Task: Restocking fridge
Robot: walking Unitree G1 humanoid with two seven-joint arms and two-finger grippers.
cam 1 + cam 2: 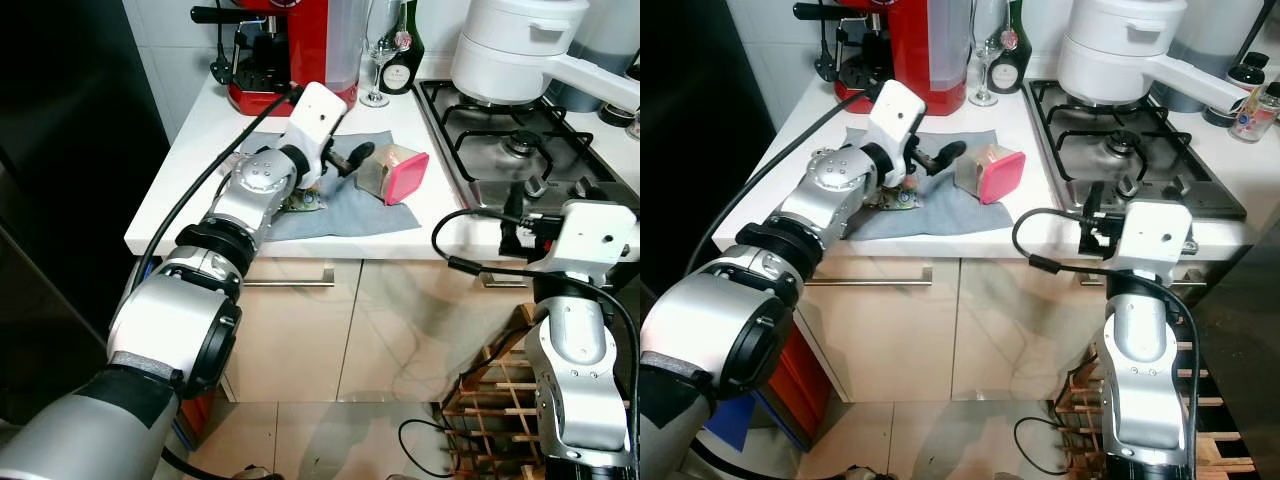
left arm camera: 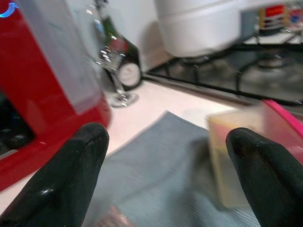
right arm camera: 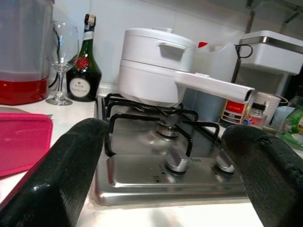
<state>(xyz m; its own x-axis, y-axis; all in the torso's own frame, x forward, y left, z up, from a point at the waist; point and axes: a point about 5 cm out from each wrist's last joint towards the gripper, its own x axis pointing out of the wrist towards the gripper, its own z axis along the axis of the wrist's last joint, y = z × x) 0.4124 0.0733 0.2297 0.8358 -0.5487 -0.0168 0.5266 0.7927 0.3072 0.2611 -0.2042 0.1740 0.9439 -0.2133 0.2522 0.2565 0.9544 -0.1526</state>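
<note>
The left end effector (image 1: 352, 160) reached over the white surface (image 1: 190, 170), its two rounded matte black fingers (image 2: 71, 175) spread wide with nothing between them, hovering above a soft grey cloth (image 1: 350, 205) with a fine woven texture. Just beyond the fingertips lay a boxy translucent container with a glossy pink lid (image 1: 393, 172), tipped on its side on the cloth, lid facing the stove. A small green-patterned packet (image 1: 303, 203) lay on the cloth under the wrist; what it was could not be told.

The right end effector (image 3: 165, 165) was held at the front edge of the surface before the stainless steel gas hob (image 1: 1130, 150), its blunt black fingers (image 3: 61, 175) also wide apart and empty. A smooth white lidded saucepan (image 3: 158, 71) with a long straight handle sat on the black cast-iron grate.

At the back stood a shiny red coffee machine (image 1: 920, 50) with a clear water tank, a stemmed wine glass (image 3: 61, 61) and a dark green bottle (image 3: 85, 59) with a round label. Below the surface ran glossy cream cabinet fronts with a slim metal handle (image 1: 880, 282).
</note>
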